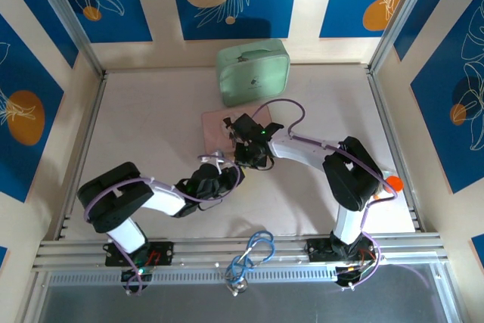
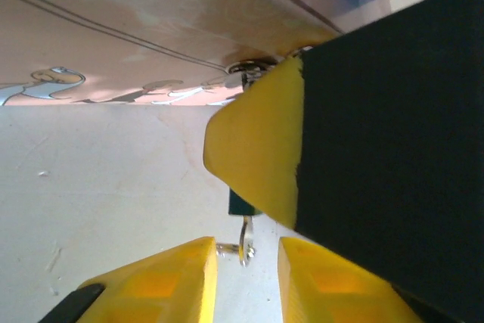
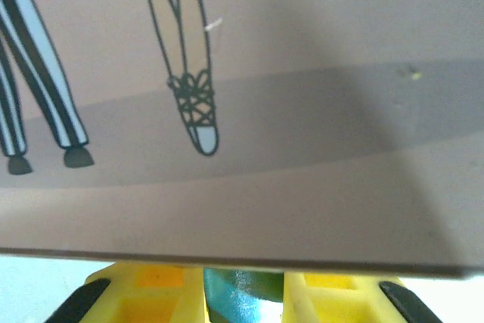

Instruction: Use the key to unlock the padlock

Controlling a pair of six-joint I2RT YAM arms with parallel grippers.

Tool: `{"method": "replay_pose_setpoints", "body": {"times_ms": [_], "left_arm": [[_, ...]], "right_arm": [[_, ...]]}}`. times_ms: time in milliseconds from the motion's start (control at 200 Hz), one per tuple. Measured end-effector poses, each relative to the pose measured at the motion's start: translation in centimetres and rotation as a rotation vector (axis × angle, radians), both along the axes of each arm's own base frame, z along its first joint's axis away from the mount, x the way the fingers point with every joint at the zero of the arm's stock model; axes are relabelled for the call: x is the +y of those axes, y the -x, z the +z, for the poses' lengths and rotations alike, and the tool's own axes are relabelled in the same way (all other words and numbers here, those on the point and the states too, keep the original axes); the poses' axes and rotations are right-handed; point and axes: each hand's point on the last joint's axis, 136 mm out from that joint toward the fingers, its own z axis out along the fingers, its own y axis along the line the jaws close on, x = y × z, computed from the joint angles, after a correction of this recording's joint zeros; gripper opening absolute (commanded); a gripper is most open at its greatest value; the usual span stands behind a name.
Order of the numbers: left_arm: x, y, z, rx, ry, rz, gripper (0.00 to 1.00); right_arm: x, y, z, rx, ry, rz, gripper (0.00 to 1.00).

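Observation:
In the right wrist view the padlock [image 3: 240, 302], blue-green and shiny, sits clamped between my right gripper's [image 3: 243, 284] yellow fingers, just below the edge of the pink case [image 3: 287, 111]. The left wrist view shows the padlock [image 2: 240, 203] as a dark stub under the right gripper's yellow finger [image 2: 257, 149]. A silvery key [image 2: 244, 243] with a small ring hangs from its underside. My left gripper [image 2: 249, 264] is open around that key, with a gap on the right side. From above, the left gripper [image 1: 225, 177] and right gripper [image 1: 246, 158] meet at the case's near edge.
The pink case [image 1: 219, 128] lies mid-table with a green zip pouch [image 1: 253, 72] behind it. A blue cable loop [image 1: 255, 253] hangs over the front rail. An orange object [image 1: 393, 183] sits by the right arm. Walls close in on both sides.

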Motion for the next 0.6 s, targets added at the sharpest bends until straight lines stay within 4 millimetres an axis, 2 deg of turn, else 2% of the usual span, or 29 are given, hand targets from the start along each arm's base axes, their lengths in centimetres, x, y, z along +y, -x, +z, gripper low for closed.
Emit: {"method": "replay_pose_setpoints", "body": {"times_ms": [440, 510, 600], "left_arm": [[-0.45, -0.23, -0.5, 0.015, 0.004, -0.005, 0.05], [-0.51, -0.22, -0.46, 0.024, 0.016, -0.004, 0.0], [-0.53, -0.23, -0.43, 0.026, 0.02, -0.007, 0.0]], "right_arm": [[-0.21, 0.31, -0.21, 0.026, 0.038, -0.018, 0.18], [-0.25, 0.3, -0.23, 0.026, 0.041, -0.018, 0.2], [-0.24, 0.29, -0.22, 0.025, 0.04, -0.018, 0.26]]}}
